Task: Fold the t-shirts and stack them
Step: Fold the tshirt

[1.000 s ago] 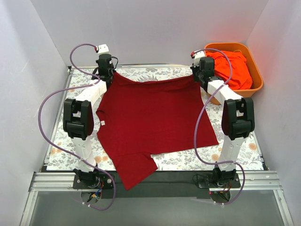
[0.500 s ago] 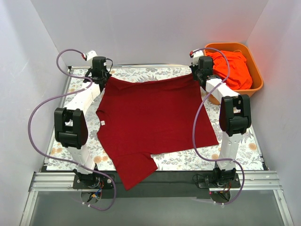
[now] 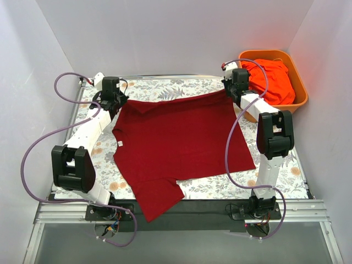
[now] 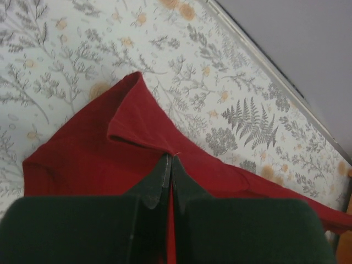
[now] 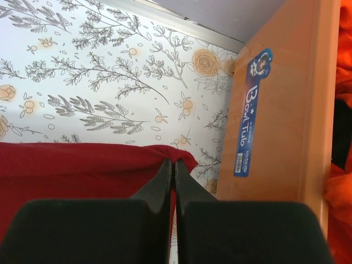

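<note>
Orange plastic tub [image 3: 264,53] at far right held the orange-red t-shirt [image 3: 272,82], bunched up. Tub's near-left side was hidden behind the right arm [image 3: 258,107]. Right wrist view cut the tub off, showing just a wall w/ a blue label [image 5: 250,115]. The dark crimson t-shirt [image 3: 176,143] lay spread on the floral surface [image 3: 220,187], near-left sleeve hanging past the near edge. At far left the left gripper [image 4: 169,158] was closed, pinching the shirt's corner, cloth ridged up at the tips. The right gripper [image 5: 171,162] was closed too, nipping the far-right corner just beside the tub.
</note>
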You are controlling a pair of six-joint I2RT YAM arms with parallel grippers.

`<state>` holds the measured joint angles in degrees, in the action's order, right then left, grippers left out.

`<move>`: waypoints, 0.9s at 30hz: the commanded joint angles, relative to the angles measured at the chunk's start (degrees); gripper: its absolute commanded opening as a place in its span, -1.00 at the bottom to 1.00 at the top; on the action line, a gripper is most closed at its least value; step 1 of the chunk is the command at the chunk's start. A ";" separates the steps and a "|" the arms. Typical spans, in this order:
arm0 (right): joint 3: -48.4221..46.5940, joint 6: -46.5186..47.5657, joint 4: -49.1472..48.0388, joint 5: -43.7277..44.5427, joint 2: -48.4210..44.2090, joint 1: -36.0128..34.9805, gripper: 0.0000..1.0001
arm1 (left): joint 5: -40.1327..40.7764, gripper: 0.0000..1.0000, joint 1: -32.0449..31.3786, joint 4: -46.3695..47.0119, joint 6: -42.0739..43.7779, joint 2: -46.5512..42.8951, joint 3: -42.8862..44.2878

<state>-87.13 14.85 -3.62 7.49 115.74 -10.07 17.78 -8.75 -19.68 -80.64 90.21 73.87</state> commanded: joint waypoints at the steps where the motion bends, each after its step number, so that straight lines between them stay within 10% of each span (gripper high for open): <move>1: 0.82 0.71 -3.06 1.48 -4.12 0.49 -0.97 | -0.37 -1.00 0.05 -1.76 -4.96 -6.62 -3.11; 27: 14.88 -8.52 -0.25 3.59 -10.01 0.57 -0.97 | -5.65 -1.00 -0.12 -5.37 -11.47 -17.97 -20.94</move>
<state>-73.80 9.61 -2.96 9.78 108.75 -9.82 12.45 -8.80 -25.06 -90.76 75.35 54.61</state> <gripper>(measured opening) 0.013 0.014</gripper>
